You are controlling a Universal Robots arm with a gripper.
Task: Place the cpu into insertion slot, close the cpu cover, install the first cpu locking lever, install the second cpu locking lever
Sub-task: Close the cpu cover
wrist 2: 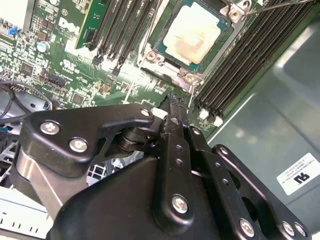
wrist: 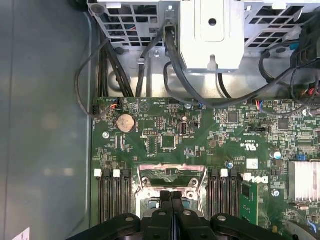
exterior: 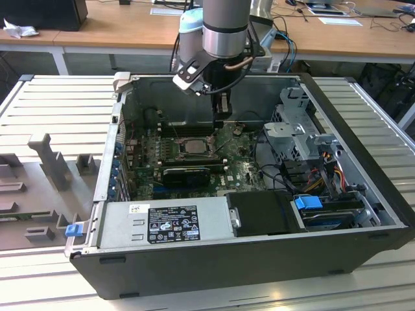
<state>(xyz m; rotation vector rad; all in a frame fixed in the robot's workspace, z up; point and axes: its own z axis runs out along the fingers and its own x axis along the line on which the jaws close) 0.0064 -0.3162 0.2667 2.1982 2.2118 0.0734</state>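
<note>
The cpu (wrist 2: 192,32) lies pale face up in the insertion slot (exterior: 192,146) on the green board. The silvery cpu cover (wrist 2: 172,67) sits flat around the chip like a frame; its edge (wrist: 172,171) also shows in the first wrist view. A thin wire lever (wrist 2: 280,4) runs off one corner of the frame. My gripper (wrist 2: 175,102) is shut with nothing between its black fingers, its tip just off the socket's corner. In the exterior view the gripper (exterior: 222,115) hangs above the board, slightly to the exterior view's right of the socket.
Long black memory slots (wrist 2: 240,60) flank the socket on both sides. A metal drive cage (exterior: 301,129) and cable bundles (wrist: 200,90) stand close by, with the power supply (exterior: 172,223) at the case front. The case wall (wrist: 45,125) borders the board.
</note>
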